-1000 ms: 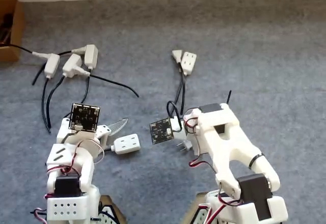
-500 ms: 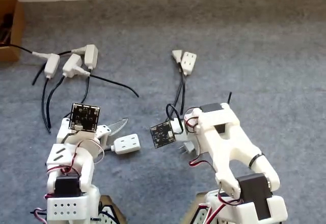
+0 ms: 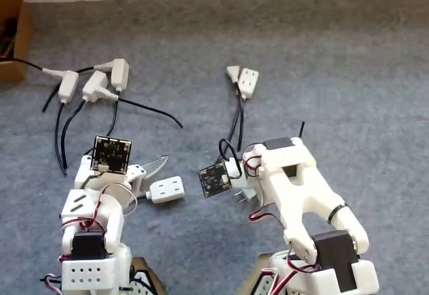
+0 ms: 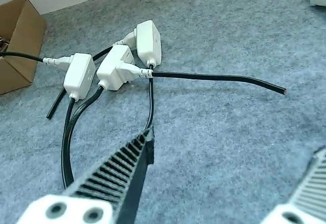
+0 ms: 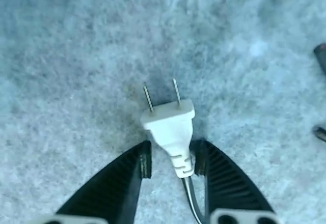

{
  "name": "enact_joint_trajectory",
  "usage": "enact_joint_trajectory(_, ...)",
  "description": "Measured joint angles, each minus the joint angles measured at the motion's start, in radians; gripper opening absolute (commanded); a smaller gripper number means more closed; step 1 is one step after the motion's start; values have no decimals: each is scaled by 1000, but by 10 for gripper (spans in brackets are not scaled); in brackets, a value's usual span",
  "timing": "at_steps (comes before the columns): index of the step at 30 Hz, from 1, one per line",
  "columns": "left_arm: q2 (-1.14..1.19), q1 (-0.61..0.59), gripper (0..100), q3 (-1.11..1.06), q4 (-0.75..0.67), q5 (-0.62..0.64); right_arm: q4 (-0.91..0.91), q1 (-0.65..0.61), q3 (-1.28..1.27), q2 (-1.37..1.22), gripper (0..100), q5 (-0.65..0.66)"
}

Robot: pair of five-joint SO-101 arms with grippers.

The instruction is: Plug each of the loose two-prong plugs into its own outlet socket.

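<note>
A white two-prong plug [image 5: 168,119] lies on the grey carpet with its prongs pointing away from my right gripper [image 5: 171,158]. The gripper is open, its black fingers [image 5: 144,160] straddling the plug's body with small gaps. In the high view this plug [image 3: 242,194] sits under the right arm's wrist. My left gripper [image 3: 151,178] is open beside a white outlet socket [image 3: 165,189], holding nothing. Its fingers [image 4: 114,170] spread wide, and three white plug pieces [image 4: 117,66] with black cables lie farther off. Another white socket [image 3: 248,80] lies mid-table with a small plug [image 3: 232,72] beside it.
A cardboard box [image 3: 13,40] stands at the far left edge. Black cables [image 3: 64,134] trail from the three white pieces [image 3: 95,84] toward the left arm. A black cable [image 3: 238,114] runs from the mid-table socket down to the right arm.
The right arm's wrist is still over the plug. The left arm has not moved.
</note>
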State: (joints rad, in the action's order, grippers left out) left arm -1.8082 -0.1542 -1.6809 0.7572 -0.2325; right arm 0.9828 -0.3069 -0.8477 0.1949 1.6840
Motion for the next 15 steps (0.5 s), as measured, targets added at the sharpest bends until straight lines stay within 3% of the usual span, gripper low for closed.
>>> enact_joint_trajectory(3, 0, 0, 436, 0, 0, 0, 0, 11, 0, 0, 141, 0)
enact_joint_trajectory(6, 0, 0, 436, 0, 0, 0, -2, 12, -11, 2, 5, -2)
enact_joint_trajectory(10, 0, 0, 436, 0, 0, 0, -109, 12, -63, 15, 12, -18)
enact_joint_trajectory(15, 0, 0, 436, 0, 0, 0, -275, 12, -173, 15, 5, -209)
